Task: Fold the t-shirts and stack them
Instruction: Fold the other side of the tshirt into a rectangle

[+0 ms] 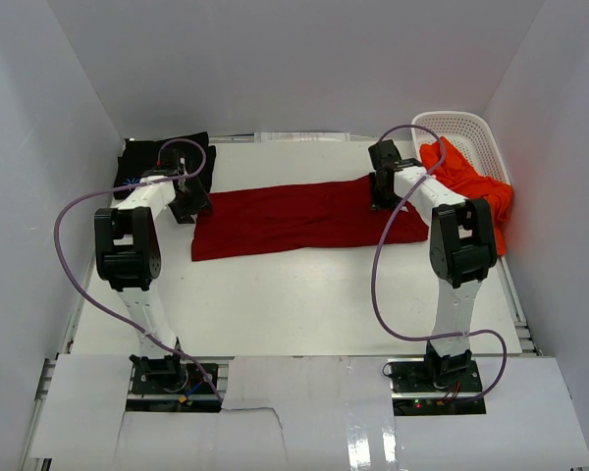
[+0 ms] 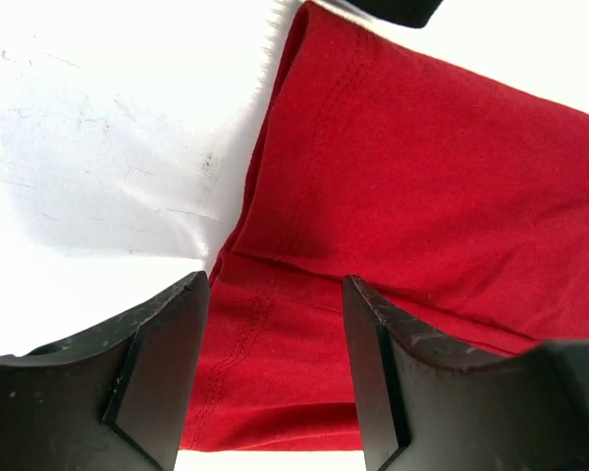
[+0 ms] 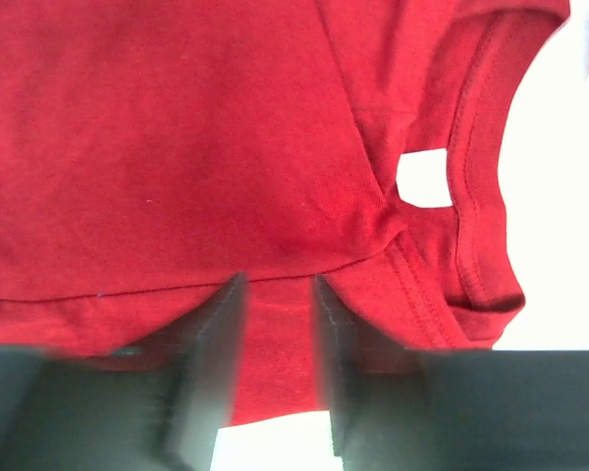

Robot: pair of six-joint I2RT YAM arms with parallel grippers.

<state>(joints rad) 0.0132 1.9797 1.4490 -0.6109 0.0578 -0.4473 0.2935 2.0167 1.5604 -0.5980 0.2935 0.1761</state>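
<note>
The dark red t-shirt (image 1: 304,218) lies across the table as a long band folded lengthwise. My left gripper (image 1: 188,204) is over its left end. In the left wrist view the gripper (image 2: 275,294) is open wide, with the hem of the red shirt (image 2: 412,167) flat under the gap. My right gripper (image 1: 383,189) is over the shirt's right end. In the right wrist view the gripper (image 3: 280,294) is open a narrow way above the cloth near the collar (image 3: 476,196). The black t-shirt (image 1: 152,157) lies at the back left. The orange-red t-shirt (image 1: 471,182) hangs over the basket.
A white slotted basket (image 1: 466,130) stands at the back right against the wall. White walls enclose the table on three sides. Purple cables loop beside both arms. Bare white table (image 1: 294,304) lies in front of the red shirt.
</note>
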